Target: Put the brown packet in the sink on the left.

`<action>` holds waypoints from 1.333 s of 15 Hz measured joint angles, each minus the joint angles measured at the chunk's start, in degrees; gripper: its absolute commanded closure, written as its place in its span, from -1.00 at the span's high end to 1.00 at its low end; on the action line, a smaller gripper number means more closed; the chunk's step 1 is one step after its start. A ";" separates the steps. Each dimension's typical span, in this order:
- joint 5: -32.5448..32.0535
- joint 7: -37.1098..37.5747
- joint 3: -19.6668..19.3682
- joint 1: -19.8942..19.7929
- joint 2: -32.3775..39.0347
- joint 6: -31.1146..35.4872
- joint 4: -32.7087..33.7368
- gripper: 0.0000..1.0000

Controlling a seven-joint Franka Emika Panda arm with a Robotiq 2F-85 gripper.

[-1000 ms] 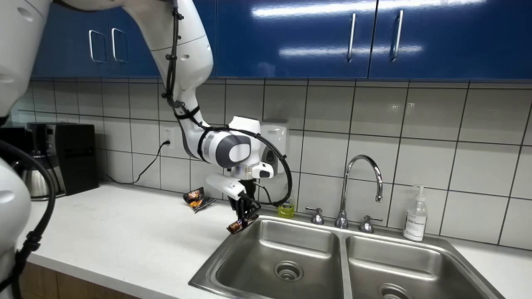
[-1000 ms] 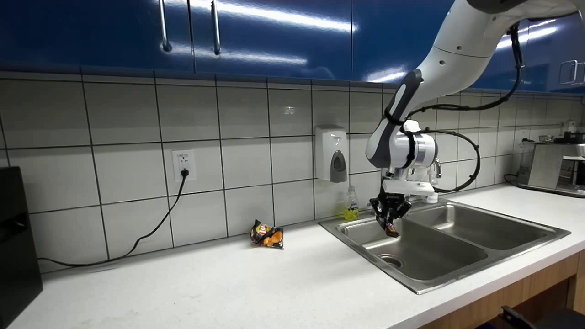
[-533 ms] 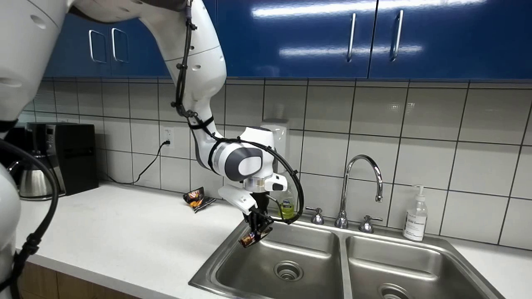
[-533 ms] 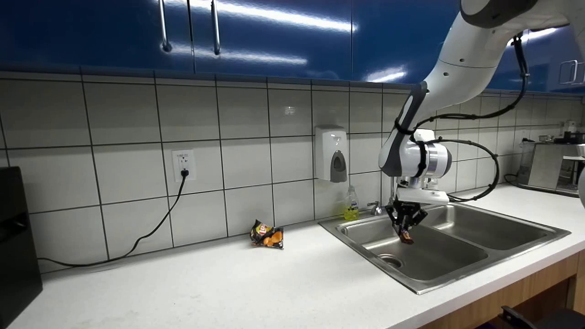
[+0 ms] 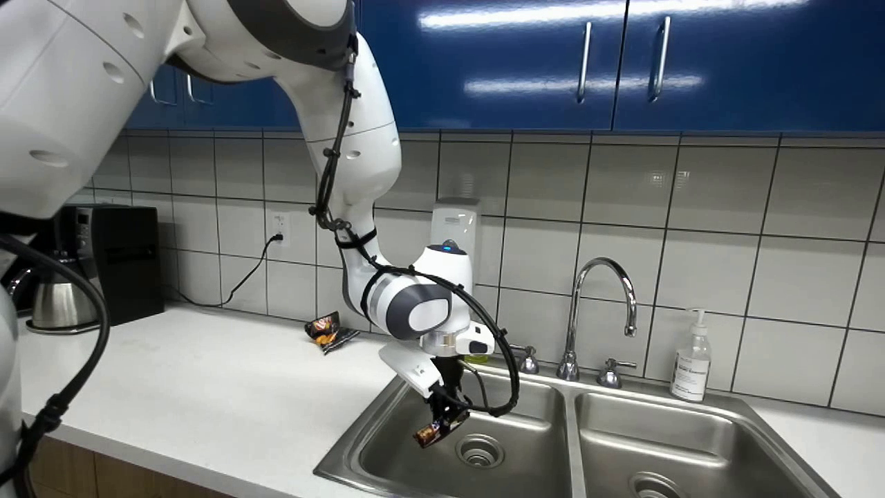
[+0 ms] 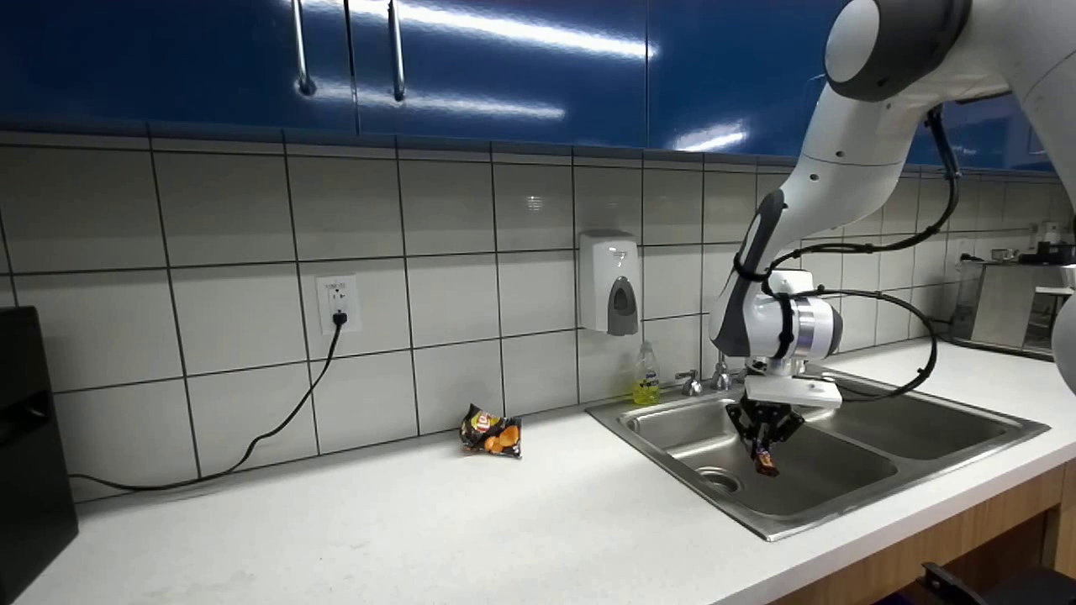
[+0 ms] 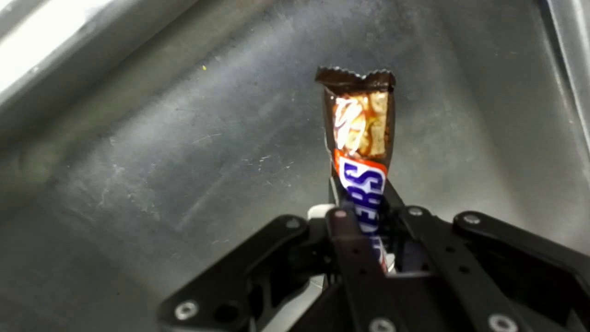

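Note:
The brown packet (image 7: 362, 124) is a narrow Snickers wrapper with a crimped end, seen in the wrist view. My gripper (image 7: 364, 193) is shut on it, one finger on each side of its middle. Its lower part is partly hidden by the fingers. In both exterior views the gripper (image 5: 446, 415) (image 6: 762, 441) points down with the packet (image 5: 427, 435) (image 6: 765, 463) sticking out tilted below it. The packet hangs over the left basin of the steel sink (image 5: 366, 418) (image 6: 689, 483); its exact height above the basin floor is hard to tell.
The right basin (image 5: 664, 436) lies past a divider. The tap (image 5: 574, 325) and handles stand behind the sink, with a hand soap bottle (image 5: 691, 363) and a yellow-green soap bottle (image 6: 646, 378). A black chip bag (image 5: 328, 333) (image 6: 491, 433) lies on the counter (image 5: 207, 387) by the wall.
The gripper, holding the packet, has moved from the sink's back left corner forward, to the right and down in over the left basin. The chip bag has not moved.

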 measured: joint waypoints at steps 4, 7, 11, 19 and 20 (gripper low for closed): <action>0.00 0.00 0.95 -1.27 5.31 1.42 2.79 -0.91; -0.02 0.00 1.50 -1.70 9.29 2.18 5.02 -0.91; -0.19 0.00 1.54 -1.73 13.97 2.32 7.88 -0.91; -1.08 0.00 1.55 -1.72 19.22 2.33 11.34 -0.91; -1.12 0.00 1.55 -1.72 19.48 2.33 11.59 -0.91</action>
